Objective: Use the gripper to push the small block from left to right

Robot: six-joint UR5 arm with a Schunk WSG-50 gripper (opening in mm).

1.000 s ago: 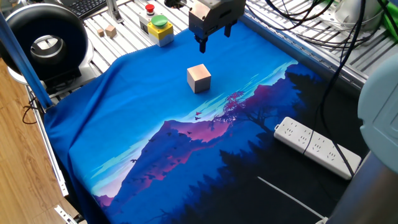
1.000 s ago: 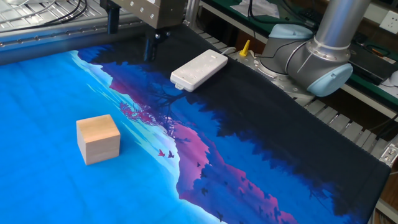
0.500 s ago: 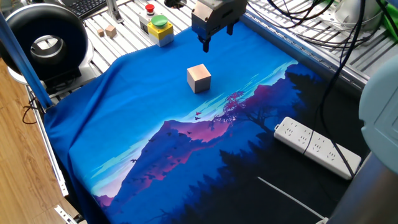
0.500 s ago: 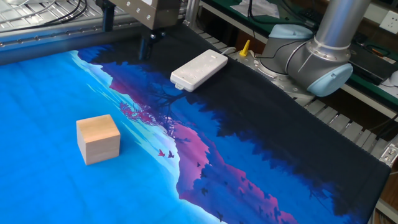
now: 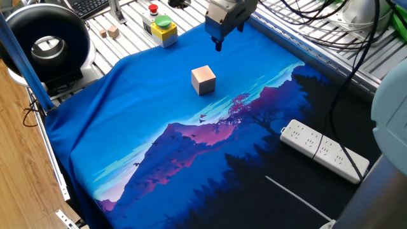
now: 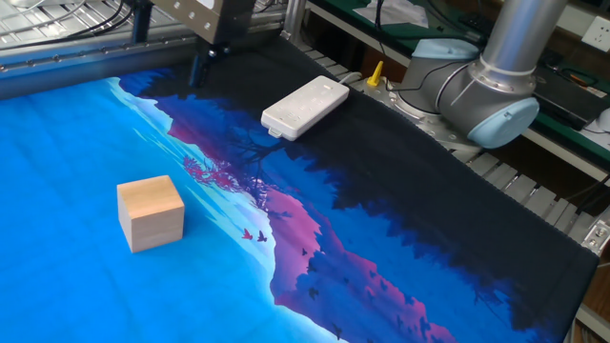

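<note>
**Small block untouched, push not yet begun**

Small block (image 5: 203,80), a plain light tan wooden cube with pale pinkish faces, sits square on the bright blue part of a printed cloth mat (image 5: 127,140) showing a blue sky and purple mountains. Taking the block as the landmark and reading one fixed view from left to right: far to its upper left, off the mat on the slatted metal table (image 5: 127,35), lie two tiny wooden cubes (image 5: 113,30); closer, up and left of the block, stands a yellow box with a green button and a red button (image 5: 161,25). Just right of the block's line and well above it hangs the dark grey-black two-fingered gripper (image 5: 219,43) on its silver-grey wrist, clear of the block and of the mat. Down and to the right of the block, on the dark part of the mat, rests a white power strip (image 5: 324,149).

In the other fixed view the block (image 6: 150,211) lies low left and the gripper (image 6: 203,69) sits at the top edge, well apart from it.

I cannot tell whether the prongs are spread or pressed together.

As I judge it, nothing of the push is done: no contact, the block mid-mat. Getting the gripper down beside the block and making the whole sweep remain.
</note>
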